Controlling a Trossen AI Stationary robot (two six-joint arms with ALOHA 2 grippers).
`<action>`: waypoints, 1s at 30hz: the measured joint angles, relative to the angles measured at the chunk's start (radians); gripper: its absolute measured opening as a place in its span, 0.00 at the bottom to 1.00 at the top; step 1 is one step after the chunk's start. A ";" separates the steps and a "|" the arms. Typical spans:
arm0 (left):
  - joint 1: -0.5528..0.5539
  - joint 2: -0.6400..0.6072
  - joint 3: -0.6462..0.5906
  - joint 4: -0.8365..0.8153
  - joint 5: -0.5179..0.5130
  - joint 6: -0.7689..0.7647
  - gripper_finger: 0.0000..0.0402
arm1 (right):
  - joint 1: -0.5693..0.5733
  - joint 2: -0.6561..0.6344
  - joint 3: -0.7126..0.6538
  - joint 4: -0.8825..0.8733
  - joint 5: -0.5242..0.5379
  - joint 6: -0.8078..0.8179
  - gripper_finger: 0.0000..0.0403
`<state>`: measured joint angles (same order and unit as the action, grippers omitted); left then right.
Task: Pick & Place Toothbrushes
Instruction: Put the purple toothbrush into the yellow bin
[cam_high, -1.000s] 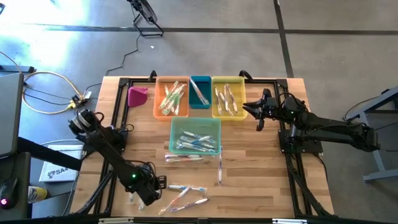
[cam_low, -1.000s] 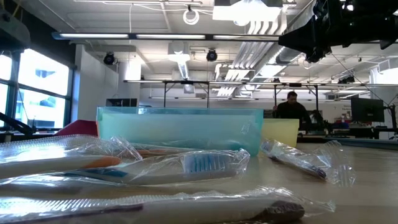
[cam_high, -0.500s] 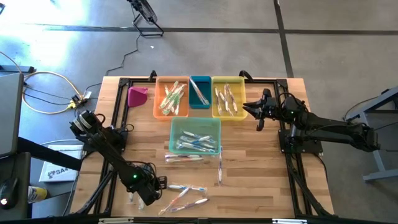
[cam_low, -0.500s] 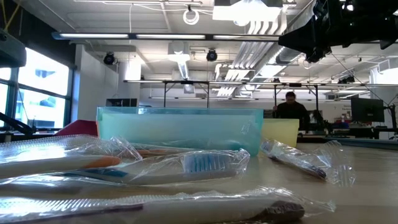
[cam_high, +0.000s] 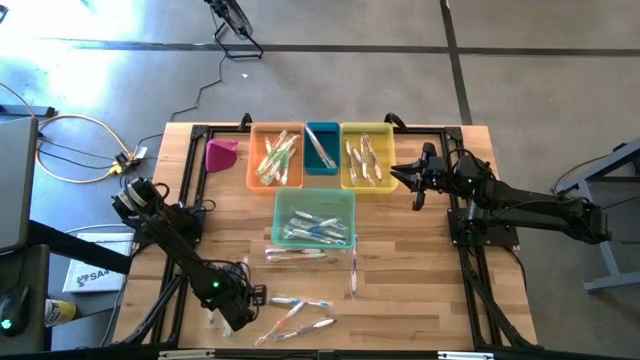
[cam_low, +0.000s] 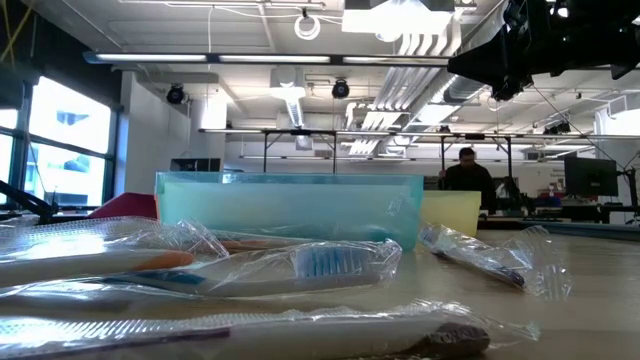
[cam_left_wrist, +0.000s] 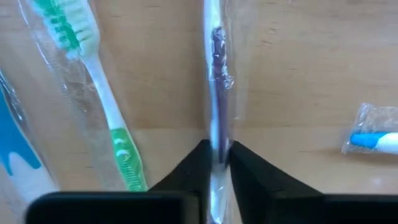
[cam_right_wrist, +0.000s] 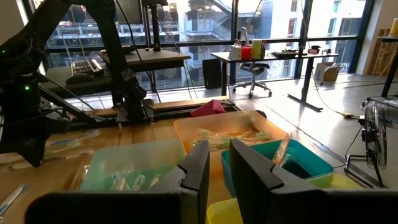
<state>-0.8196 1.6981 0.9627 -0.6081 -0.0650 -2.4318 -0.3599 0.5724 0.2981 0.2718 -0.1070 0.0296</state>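
Pinching a wrapped toothbrush (cam_left_wrist: 216, 93) in my left hand (cam_left_wrist: 216, 163).
Worktop (cam_high: 420, 290), seven o'clock corner; right hand (cam_high: 415, 180) waits, fingers nearly together.

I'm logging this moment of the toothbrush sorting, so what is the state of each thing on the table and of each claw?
Left claw: down at the near left of the table, shut on a wrapped toothbrush.
Right claw: raised beside the yellow bin, holding nothing.
Yellow bin: holds toothbrushes.
Orange bin: holds toothbrushes.
Dark teal bin: holds a toothbrush.
Light green bin: holds toothbrushes.
Loose toothbrushes: lying on the table, still wrapped.
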 joint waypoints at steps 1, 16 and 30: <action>0.000 0.000 0.000 -0.001 0.001 0.011 0.11 | 0.000 0.000 0.000 0.000 0.000 0.000 0.14; 0.001 -0.015 -0.002 -0.070 -0.049 0.072 0.04 | 0.000 0.000 0.000 0.000 0.000 0.000 0.14; 0.003 -0.281 -0.005 -0.483 -0.340 0.129 0.04 | 0.000 0.000 0.000 0.002 0.000 0.000 0.14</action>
<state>-0.8165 1.4173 0.9577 -1.0914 -0.4054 -2.3032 -0.3601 0.5724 0.2981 0.2733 -0.1068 0.0296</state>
